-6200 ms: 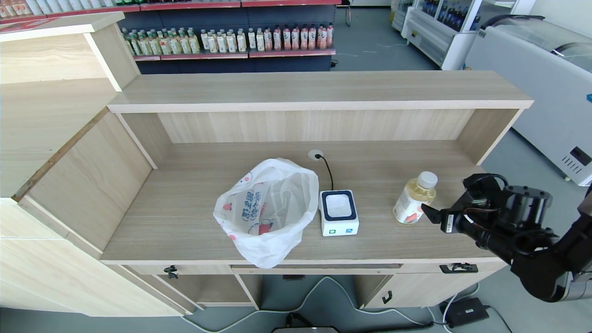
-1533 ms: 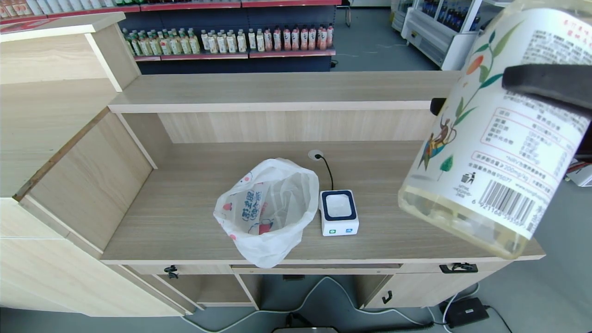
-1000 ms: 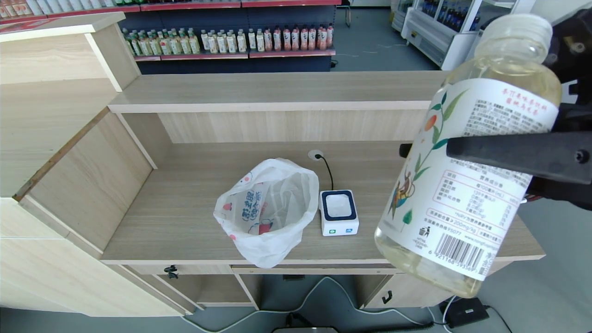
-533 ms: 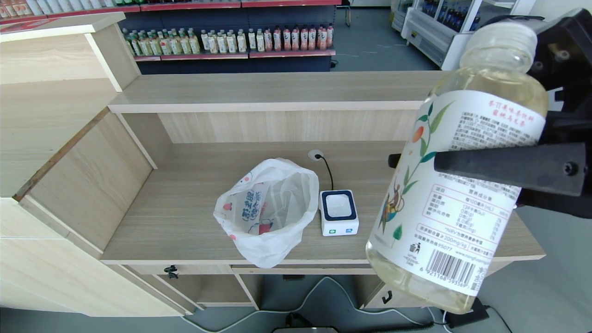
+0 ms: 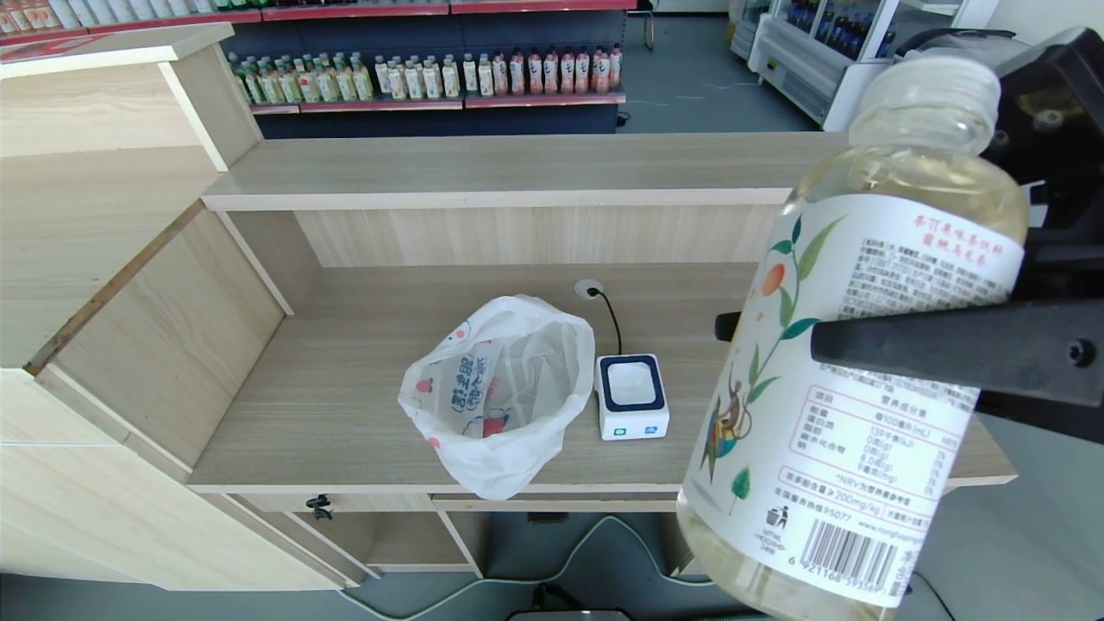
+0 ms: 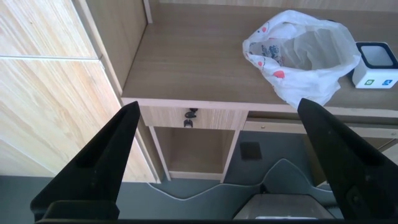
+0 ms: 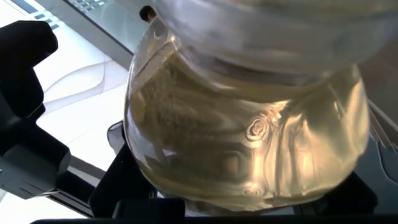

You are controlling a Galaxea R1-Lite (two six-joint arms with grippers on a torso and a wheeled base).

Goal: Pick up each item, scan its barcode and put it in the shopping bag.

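Shopping bag (image 5: pixel 492 388) left of scanner (image 5: pixel 632 397) on counter (image 5: pixel 328 405); bottle (image 5: pixel 828 466) nearer, right.

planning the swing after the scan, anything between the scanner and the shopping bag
Nothing. In the head view the shopping bag sits right beside the scanner, with no item between them.

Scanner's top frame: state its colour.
The scanner frame is dark navy around a pale window; clearest in head view.

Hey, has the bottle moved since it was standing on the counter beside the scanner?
Yes. The bottle has left the counter: the right claw holds it lifted up close to the camera, right of the scanner.
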